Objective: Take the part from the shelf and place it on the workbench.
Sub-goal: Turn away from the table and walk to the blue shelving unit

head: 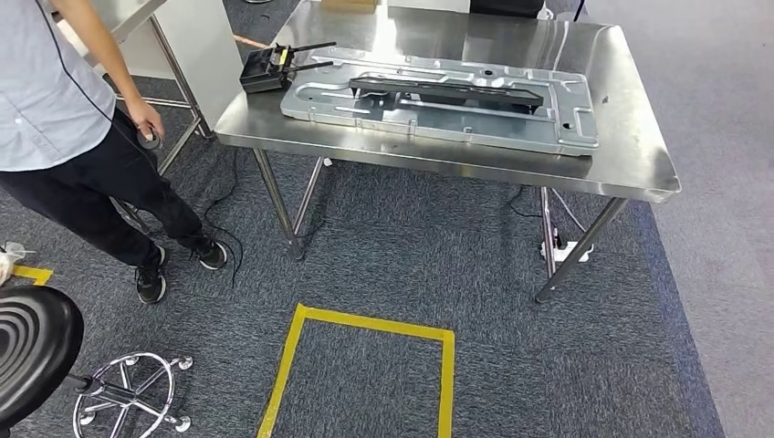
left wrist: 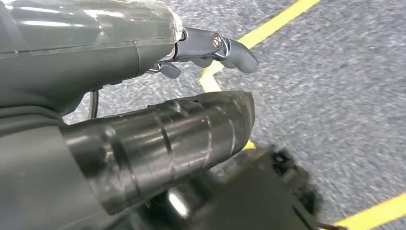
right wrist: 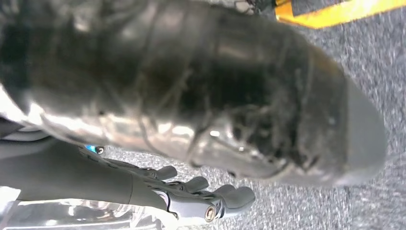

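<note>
Steel worktop [head: 630, 155] is already carrying a sheet-metal part [head: 438, 100], so both empty, loosely spread robot hands [left wrist: 210, 50] [right wrist: 201, 196] should be turning shelfward.

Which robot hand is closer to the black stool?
Probably left: the stool stands on the robot's left, where the left hand hangs over carpet; the right hand hangs on the far side.

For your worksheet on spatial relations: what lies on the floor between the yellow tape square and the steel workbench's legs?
Bare grey carpet between tape square and workbench, in the head view.
</note>
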